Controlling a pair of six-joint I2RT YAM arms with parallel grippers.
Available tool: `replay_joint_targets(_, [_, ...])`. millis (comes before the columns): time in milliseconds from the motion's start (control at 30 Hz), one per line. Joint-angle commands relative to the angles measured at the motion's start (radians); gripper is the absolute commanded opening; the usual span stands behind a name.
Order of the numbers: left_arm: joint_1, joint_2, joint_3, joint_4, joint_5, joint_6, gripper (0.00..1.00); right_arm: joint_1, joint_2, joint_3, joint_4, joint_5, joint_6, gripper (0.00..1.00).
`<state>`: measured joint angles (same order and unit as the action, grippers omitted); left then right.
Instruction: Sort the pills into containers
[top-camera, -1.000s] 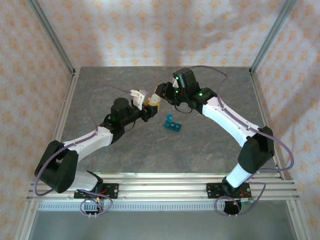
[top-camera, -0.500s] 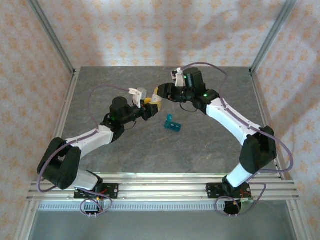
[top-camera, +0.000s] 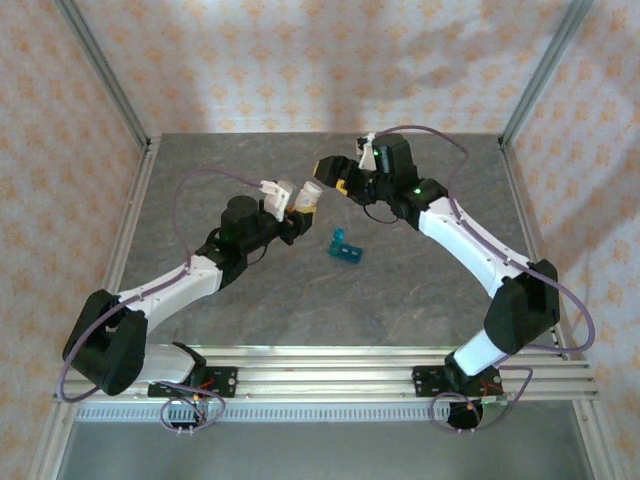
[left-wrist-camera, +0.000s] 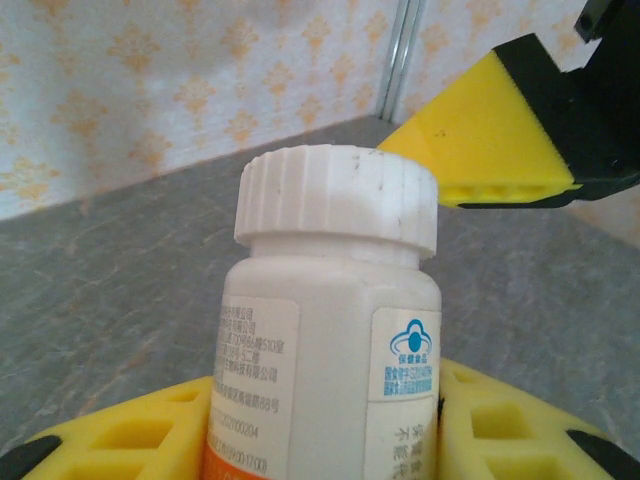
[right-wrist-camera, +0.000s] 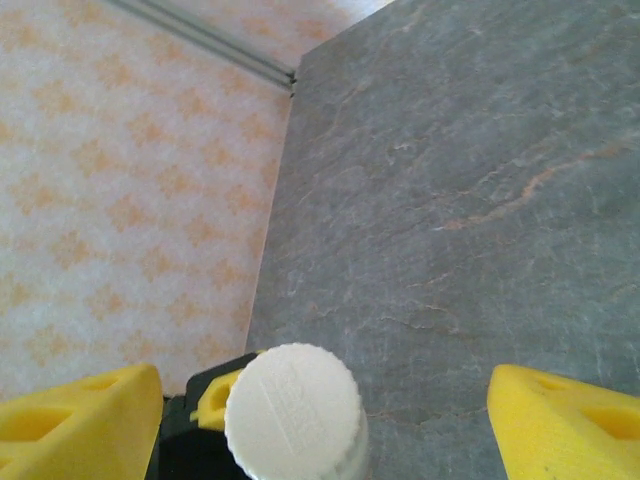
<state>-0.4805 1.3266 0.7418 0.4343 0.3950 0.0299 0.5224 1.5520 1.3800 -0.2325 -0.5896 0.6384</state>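
a white bottle (top-camera: 308, 196) is clamped by the left gripper (top-camera: 298, 204); the right gripper (top-camera: 329, 172) is spread apart astride its cap.

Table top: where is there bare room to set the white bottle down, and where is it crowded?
Bare: the strip between the teal pill box and the near rail, and the far left corner of the table. Crowded: the far middle, where the left hand holds the white bottle with the right hand open at its cap.
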Motion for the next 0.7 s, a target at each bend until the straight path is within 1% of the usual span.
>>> replay_joint_targets(0, [-0.026,-0.025,0.025,-0.050,-0.108,0.119,0.00,0.005,0.020,0.044,-0.033,0.063,0.118,0.84])
replay_joint_targets(233, [-0.043,-0.003,0.034,-0.042,-0.121,0.125,0.00,0.048,0.060,0.079,-0.049,0.075,0.138,0.82])
replay_joint_targets(400, [-0.050,0.006,0.042,-0.032,-0.126,0.118,0.00,0.066,0.080,0.076,-0.047,0.078,0.147,0.79])
replay_joint_targets(533, [-0.053,0.012,0.049,-0.030,-0.128,0.117,0.00,0.074,0.081,0.065,-0.034,0.074,0.150,0.74])
replay_joint_targets(667, [-0.055,0.019,0.054,-0.023,-0.129,0.111,0.00,0.079,0.079,0.057,-0.029,0.067,0.152,0.65])
